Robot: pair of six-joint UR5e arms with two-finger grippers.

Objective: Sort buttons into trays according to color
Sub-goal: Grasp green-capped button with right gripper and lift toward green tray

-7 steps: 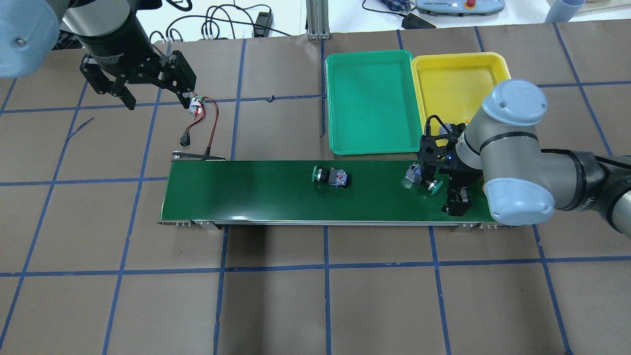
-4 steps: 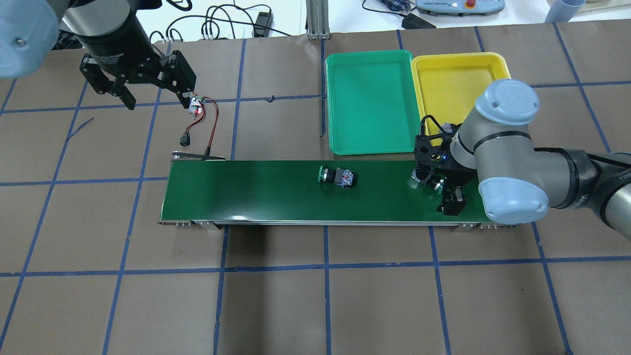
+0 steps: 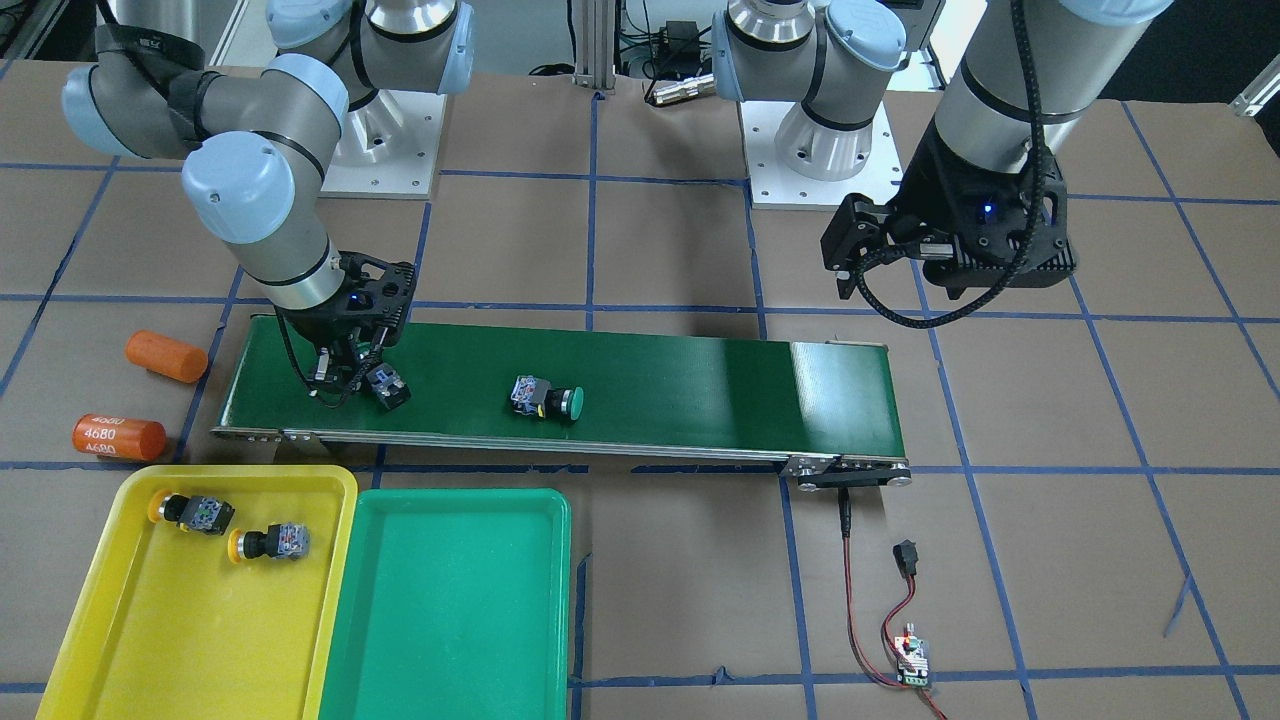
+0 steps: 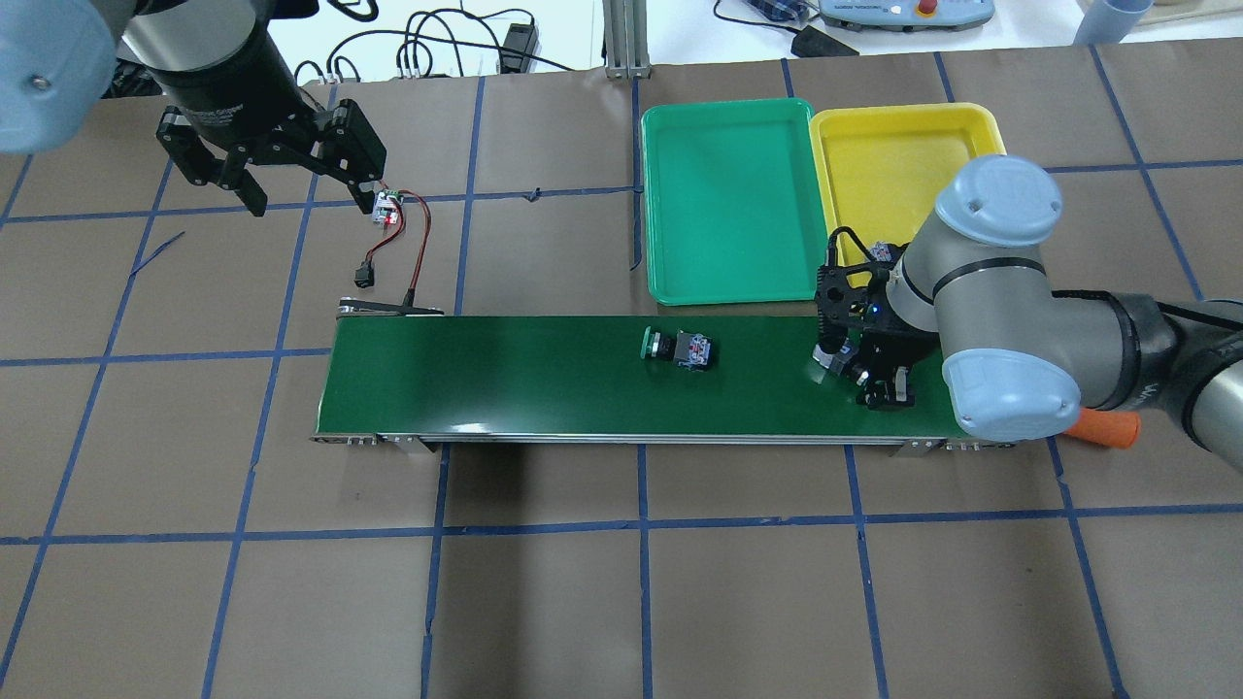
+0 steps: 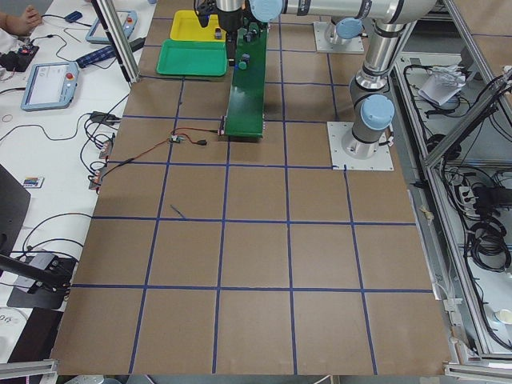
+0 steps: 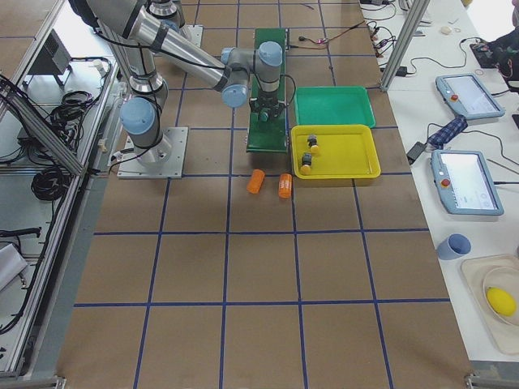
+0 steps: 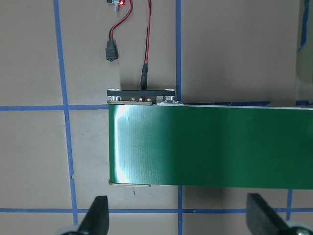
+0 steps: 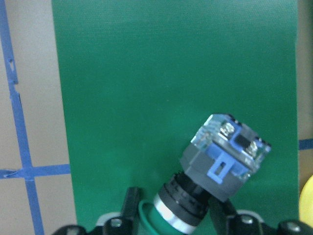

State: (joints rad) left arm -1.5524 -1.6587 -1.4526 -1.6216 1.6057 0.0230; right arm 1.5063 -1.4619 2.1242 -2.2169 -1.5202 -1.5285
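Observation:
My right gripper [image 4: 867, 377] is low over the right end of the belt, closing on a green-capped button [image 8: 220, 166]. In the right wrist view a finger [image 8: 129, 208] stands on each side of its neck. A second green button [image 4: 680, 348] lies on its side mid-belt. Two yellow buttons [image 3: 195, 512] [image 3: 270, 542] lie in the yellow tray [image 3: 120, 640]. Beside it, the green tray [image 4: 728, 194] holds nothing. Off the belt's left end my left gripper [image 7: 178, 218] hovers high and open, holding nothing.
The dark-green conveyor belt [image 4: 505, 379] runs across the table's middle. A small controller board with red wires [image 4: 388, 209] lies by its left end. Two orange cylinders [image 3: 165, 356] [image 3: 118, 436] lie off its right end, near the yellow tray.
My right gripper moved slightly left and down, and its fingers began closing around the green button. The mid-belt button drifted right along the belt. The left arm stayed still.

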